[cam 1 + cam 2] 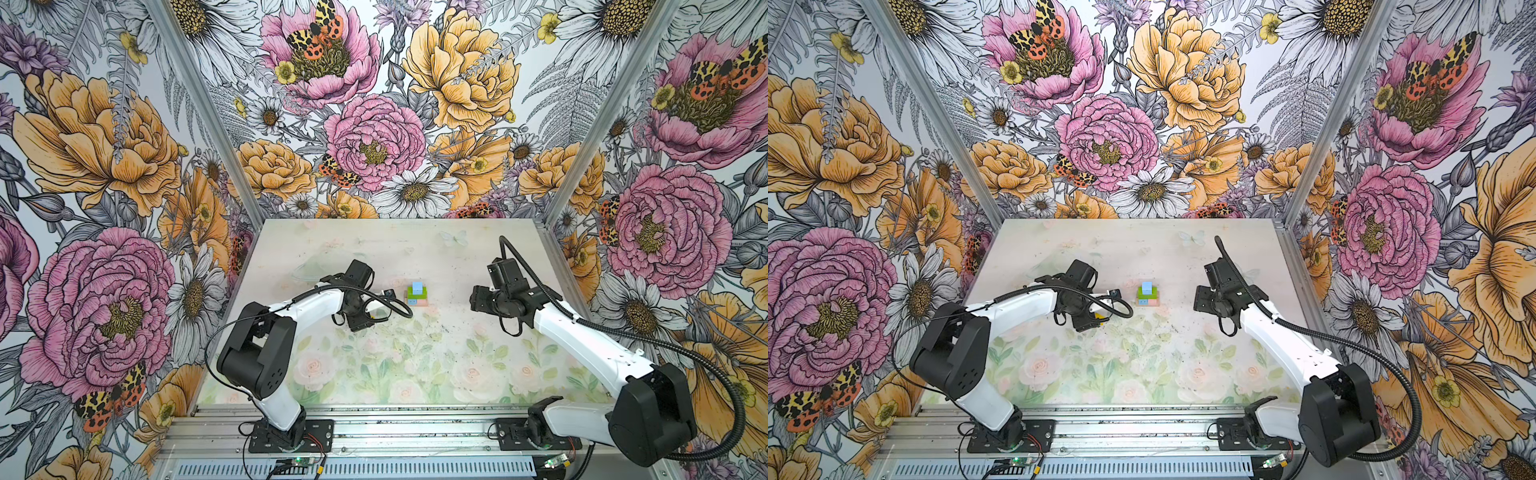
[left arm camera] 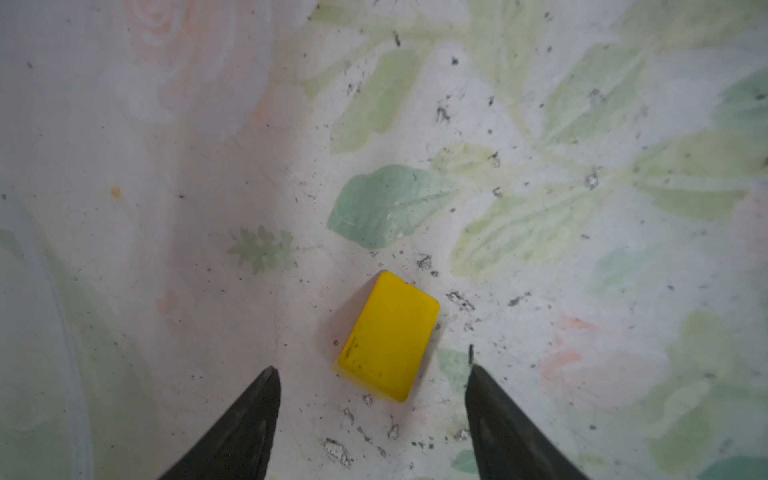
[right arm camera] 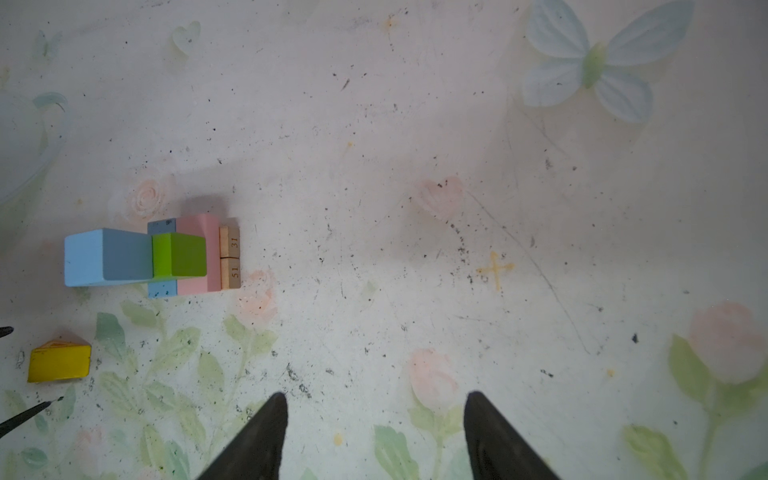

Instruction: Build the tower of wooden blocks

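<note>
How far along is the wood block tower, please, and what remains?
Done: the tower stands with tan base, blue brick, pink brick, green brick and blue cube on top. In hand: nothing gripped yet; the right hand is open and empty, the open left hand hangs over the yellow roof piece lying on the table. Left: set that piece on the cube.

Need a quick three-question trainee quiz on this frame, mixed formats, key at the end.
1. True or false: the yellow roof-shaped wooden piece already tops the multicoloured wood block tower.
2. Which block is highest on the tower? A) green brick B) light blue wooden cube C) pink brick
3. What does the left end effector hold?
Key: 1 false, it lies on the floral table. 2 B. 3 nothing; its jaws stand open either side of the yellow piece.
</note>
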### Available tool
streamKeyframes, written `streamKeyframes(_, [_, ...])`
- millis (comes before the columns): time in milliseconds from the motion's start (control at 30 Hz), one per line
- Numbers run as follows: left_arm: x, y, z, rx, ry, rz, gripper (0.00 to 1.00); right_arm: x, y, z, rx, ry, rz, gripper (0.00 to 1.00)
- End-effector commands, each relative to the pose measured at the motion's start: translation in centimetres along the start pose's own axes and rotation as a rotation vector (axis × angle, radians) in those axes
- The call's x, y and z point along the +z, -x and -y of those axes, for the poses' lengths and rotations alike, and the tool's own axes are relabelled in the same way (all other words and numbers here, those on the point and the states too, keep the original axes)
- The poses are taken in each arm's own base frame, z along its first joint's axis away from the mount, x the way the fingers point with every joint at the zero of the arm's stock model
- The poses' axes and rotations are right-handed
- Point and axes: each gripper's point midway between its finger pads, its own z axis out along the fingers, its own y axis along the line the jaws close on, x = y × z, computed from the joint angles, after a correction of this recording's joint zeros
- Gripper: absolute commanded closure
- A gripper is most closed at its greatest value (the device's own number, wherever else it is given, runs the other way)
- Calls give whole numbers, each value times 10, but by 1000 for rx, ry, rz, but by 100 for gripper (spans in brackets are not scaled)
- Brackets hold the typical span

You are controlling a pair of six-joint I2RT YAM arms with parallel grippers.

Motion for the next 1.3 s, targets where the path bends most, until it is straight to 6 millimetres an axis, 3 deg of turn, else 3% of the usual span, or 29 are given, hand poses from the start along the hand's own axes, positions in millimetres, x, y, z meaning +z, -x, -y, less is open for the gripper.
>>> streamKeyframes(0, [3, 3, -4, 9, -1, -3, 28, 4, 5, -1, -6, 10, 9, 31])
streamKeyframes(500, [18, 4, -2, -29, -47, -11, 31, 5, 4, 0, -3, 11, 7, 31])
streamKeyframes(1000, [14, 18, -1, -142, -56, -13, 51, 4, 3, 0, 1, 18, 10, 31])
streamKeyframes(1267, [15, 22, 13, -166, -92, -63, 56, 2, 0, 2, 4, 19, 13, 31])
